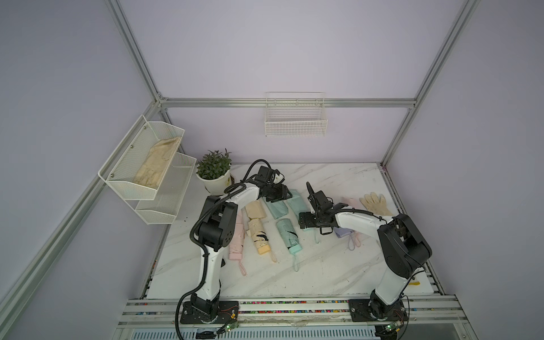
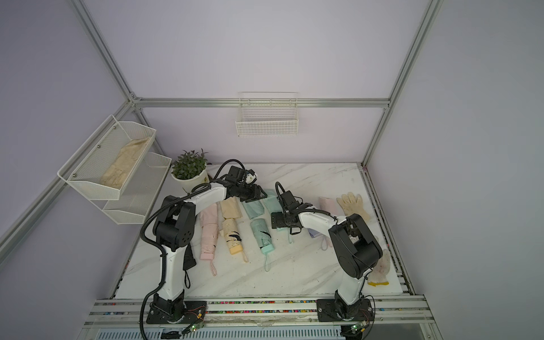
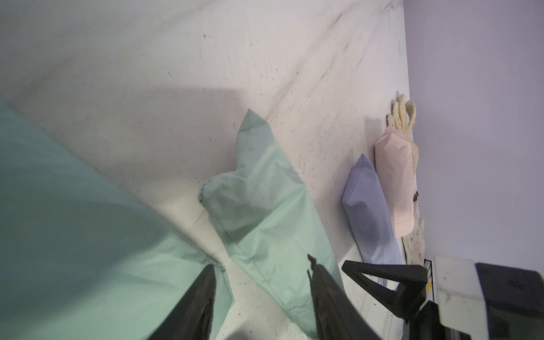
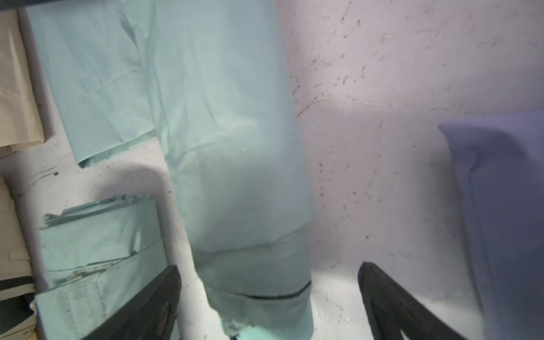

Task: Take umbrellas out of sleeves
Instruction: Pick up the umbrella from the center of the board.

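In both top views, pink, yellow and mint umbrellas lie bare on the marble table. A black umbrella lies beside the left arm. An empty mint sleeve lies beside a second mint sleeve, from which a mint umbrella pokes out. My right gripper stands wide open astride that exposed end, with both fingers clear of it. My left gripper is open low over the two mint sleeves' far ends, with part of a sleeve showing between its fingers. Lilac and pink sleeves lie further right.
A cream glove lies at the back right and another by the right arm. A potted plant stands at the back left. A mesh shelf with a beige cloth hangs on the left wall, a wire basket on the back wall.
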`<state>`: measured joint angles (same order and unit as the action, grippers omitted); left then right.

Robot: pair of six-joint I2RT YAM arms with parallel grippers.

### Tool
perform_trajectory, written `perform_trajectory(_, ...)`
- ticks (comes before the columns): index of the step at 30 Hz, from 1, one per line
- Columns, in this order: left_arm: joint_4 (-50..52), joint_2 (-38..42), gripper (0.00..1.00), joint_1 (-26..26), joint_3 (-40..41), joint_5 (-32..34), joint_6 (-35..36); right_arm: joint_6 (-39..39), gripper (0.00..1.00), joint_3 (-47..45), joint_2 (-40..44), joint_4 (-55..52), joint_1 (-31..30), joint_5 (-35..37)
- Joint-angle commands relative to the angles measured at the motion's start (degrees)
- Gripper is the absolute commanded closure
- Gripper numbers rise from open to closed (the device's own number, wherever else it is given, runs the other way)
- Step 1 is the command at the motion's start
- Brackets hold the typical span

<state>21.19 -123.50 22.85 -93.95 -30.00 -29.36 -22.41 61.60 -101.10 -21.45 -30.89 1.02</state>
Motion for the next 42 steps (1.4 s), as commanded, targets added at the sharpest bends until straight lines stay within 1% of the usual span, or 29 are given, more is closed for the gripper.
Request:
perform_trajectory(1, -3.1, -1.3, 0.47, 1.0, -1.7, -2.0, -0.3, 0.4, 0.03, -0.3, -0.9, 0.4, -0.2, 0.3)
perform_trajectory(4, -3.2, -3.1, 0.48, 1.3, -2.6, -3.4, -1.3, -0.5, 0.05, -1.5, -1.7, 1.4, -0.1, -0.7)
perform_trajectory(8, -3.7, -4.0, 0.49, 2.1, -2.4, -2.7, -2.3, -0.8, 0.12, -3.5, -1.2, 2.4, -0.2, -0.4)
perform_trajectory(9, -3.6, -4.1, 0.49, 2.4, -2.5, -2.5, -2.7, -0.6, 0.15, -3.9, -1.0, 2.4, -0.1, -0.5)
perform_trajectory(12, -3.7, -4.3, 0.49, 2.9, -2.9, -1.8, -3.7, -0.1, 0.30, -4.7, -0.6, 2.6, -0.1, -1.0)
perform_trajectory(13, -3.6, -4.2, 0.49, 3.1, -3.2, -1.7, -3.9, 0.1, 0.34, -4.9, -0.6, 2.7, -0.2, -1.3)
perform_trajectory(15, -2.9, -3.6, 0.49, 3.3, -3.2, -1.2, -4.2, 0.9, 0.48, -5.1, -0.7, 2.9, -0.1, -1.0)
perform_trajectory(16, -2.3, -3.1, 0.49, 3.3, -3.2, -0.6, -4.0, 0.9, 0.52, -5.1, -0.8, 2.9, -0.1, -0.9)
perform_trajectory(17, -1.7, -2.4, 0.49, 3.3, -3.0, 0.3, -3.7, 1.1, 0.53, -5.2, -0.7, 3.0, -0.1, -0.9)
perform_trajectory(20, -0.4, -1.1, 0.46, 3.2, -2.8, 1.9, -3.4, 1.6, 0.53, -6.0, -0.2, 3.8, -0.1, -0.6)
perform_trajectory(27, -2.2, -2.7, 0.45, 3.0, -4.0, -1.3, -7.5, 0.7, 0.57, -7.4, 2.2, 4.0, 0.0, 0.5)
perform_trajectory(29, -4.9, -2.8, 0.45, 2.7, -3.6, -2.5, -10.2, 0.8, 0.59, -7.7, 3.0, 4.1, 0.5, -0.7)
perform_trajectory(33, -9.0, -4.7, 0.45, 2.5, -5.0, -4.4, -14.7, 0.9, 0.58, -8.4, 2.5, 5.1, 1.8, -5.1)
perform_trajectory(34, -9.4, -5.4, 0.45, 2.4, -5.7, -4.6, -15.5, 0.8, 0.55, -8.2, 1.6, 5.1, 2.1, -5.5)
perform_trajectory(37, -11.3, -6.4, 0.46, 2.4, -7.0, -5.2, -17.9, -0.2, 0.32, -6.8, -1.0, 2.6, 2.2, -1.1)
perform_trajectory(38, -11.9, -6.0, 0.45, 2.5, -6.8, -5.0, -18.2, -0.2, 0.27, -6.5, -1.3, 2.3, 2.2, 0.0)
perform_trajectory(39, -12.2, -5.4, 0.46, 2.4, -6.3, -4.8, -18.3, -0.3, 0.25, -6.2, -1.2, 2.1, 2.2, 1.4)
perform_trajectory(42, -12.4, -3.5, 0.45, 2.4, -5.1, -4.5, -17.6, 0.1, 0.23, -5.4, -0.2, -0.2, 2.0, 6.6)
